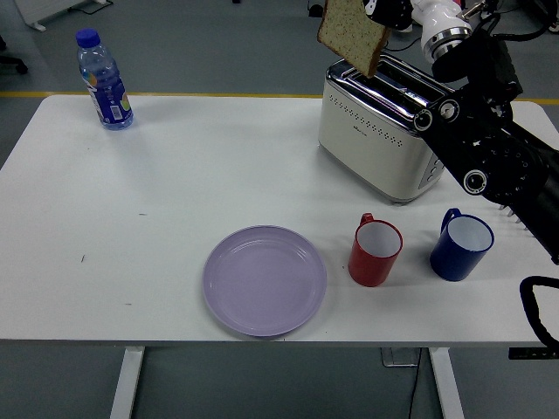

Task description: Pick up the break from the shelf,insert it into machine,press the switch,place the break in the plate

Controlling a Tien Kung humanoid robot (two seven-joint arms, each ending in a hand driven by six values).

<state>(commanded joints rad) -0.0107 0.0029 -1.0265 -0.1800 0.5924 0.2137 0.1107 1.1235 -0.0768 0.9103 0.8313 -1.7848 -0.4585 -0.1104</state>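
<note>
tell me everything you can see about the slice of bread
The slice of bread is a brown, speckled, wholemeal-looking piece with a darker crust edge, roughly square and tilted so one corner points down. It hangs in the air above the slots of the white and chrome toaster, clear of them and touching nothing else. The robot's right hand grips it at its upper right edge, near the top of the picture. Its top runs out of frame.
</note>
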